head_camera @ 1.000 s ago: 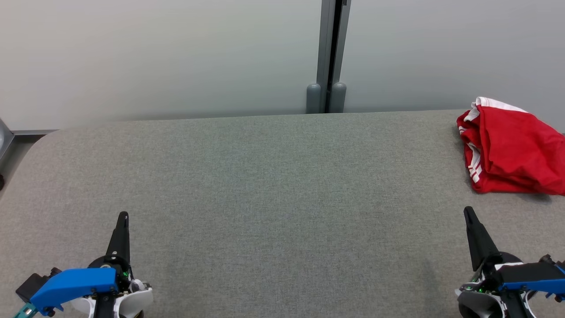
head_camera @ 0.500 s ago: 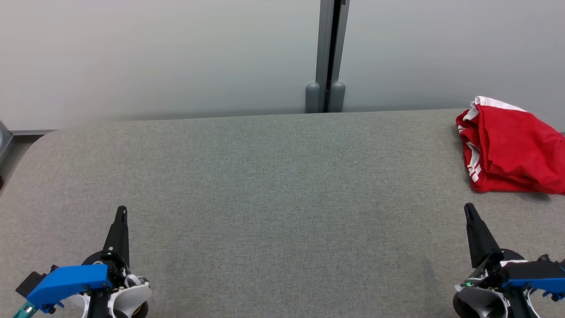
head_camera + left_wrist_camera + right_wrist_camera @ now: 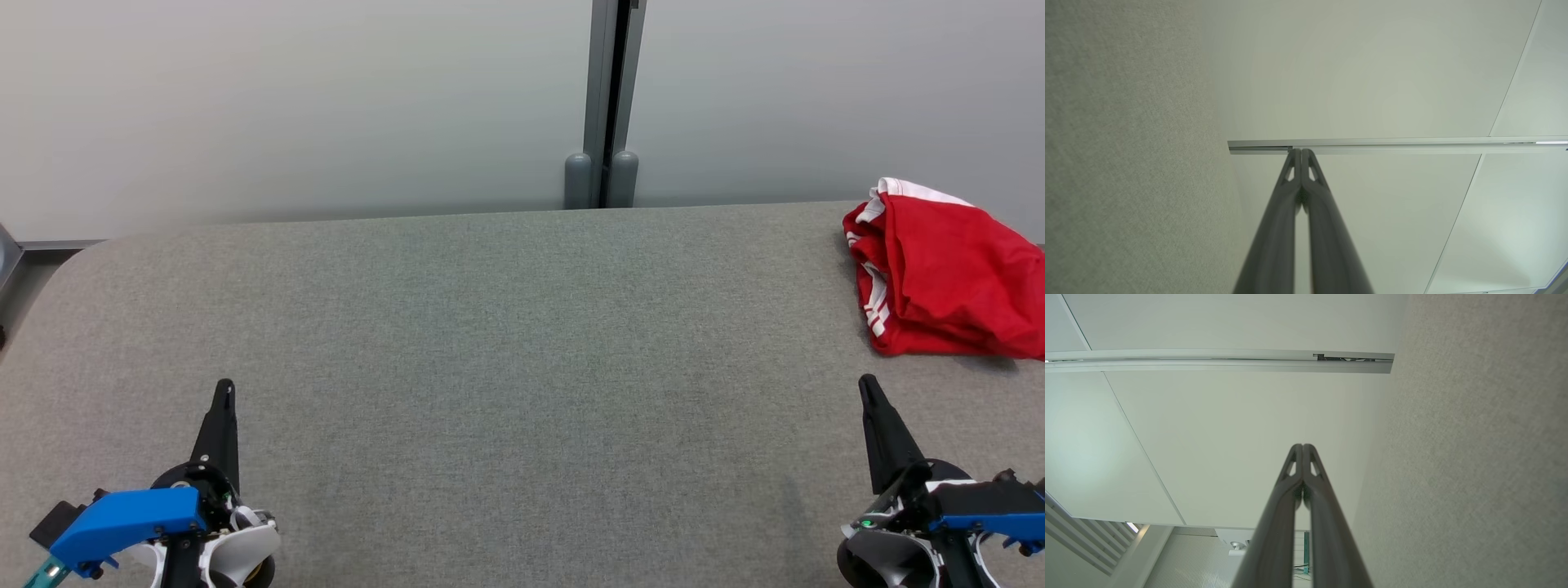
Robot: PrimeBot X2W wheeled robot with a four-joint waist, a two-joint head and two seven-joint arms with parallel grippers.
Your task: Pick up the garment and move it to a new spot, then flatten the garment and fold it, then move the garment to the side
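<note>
The garment is red with white stripes and lies folded into a bundle at the far right of the grey fabric table, partly cut off by the picture's right edge. My left gripper rests at the lower left, shut and empty, its tips pressed together in the left wrist view. At the lower right my right gripper is also shut and empty, a short way in front of the garment; its tips meet in the right wrist view.
A pale partition wall stands behind the table, with a grey post at its middle. The table's rounded left corner drops off to the floor.
Both grippers have drawn slightly farther up the picture, the left one more than the right. The garment has not moved.
</note>
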